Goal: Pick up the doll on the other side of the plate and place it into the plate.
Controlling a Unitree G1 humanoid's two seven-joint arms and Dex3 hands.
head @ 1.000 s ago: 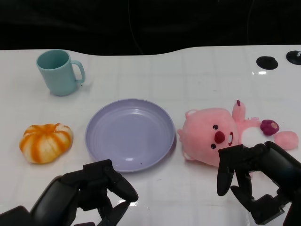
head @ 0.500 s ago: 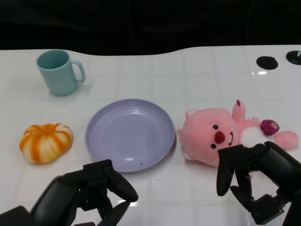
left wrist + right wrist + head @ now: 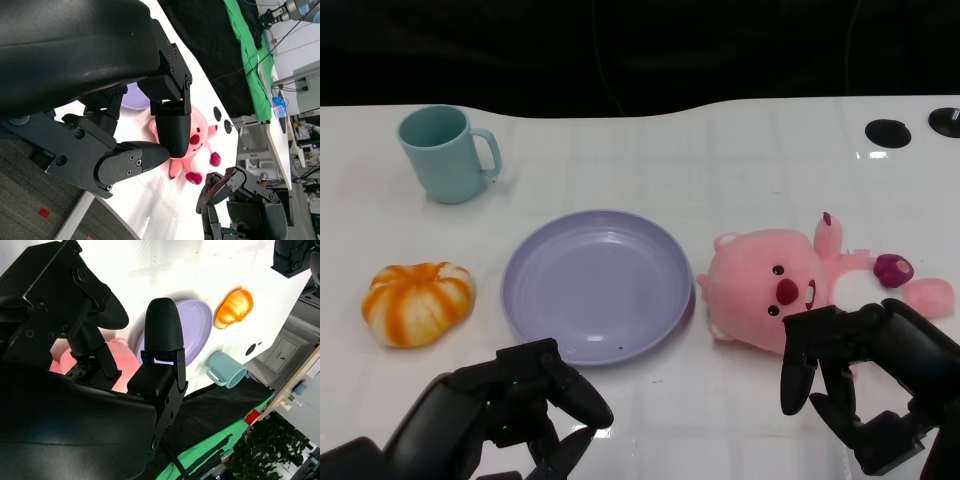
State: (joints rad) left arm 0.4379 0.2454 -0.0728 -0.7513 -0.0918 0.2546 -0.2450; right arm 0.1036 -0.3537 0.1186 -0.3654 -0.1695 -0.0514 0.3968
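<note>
On the white table (image 3: 720,150), from left to right: a glossy orange-and-white pumpkin (image 3: 418,302), a teal ceramic mug (image 3: 446,153) farther back, a smooth round lavender plate (image 3: 597,284), then the soft pink plush doll (image 3: 790,287) lying just right of the plate. The left hand (image 3: 525,405) holds nothing, fingers closed. The right hand (image 3: 865,385) hangs just before the doll, fingers spread, holding nothing.

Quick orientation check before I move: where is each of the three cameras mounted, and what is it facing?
Head view: on the robot's head or chest, looking down at the table; the left hand and right hand show low in the picture.
Left wrist view: behind the left hand, facing the pink doll.
Right wrist view: behind the right hand, facing the plate, pumpkin and mug.
All three views share the doll and plate.
</note>
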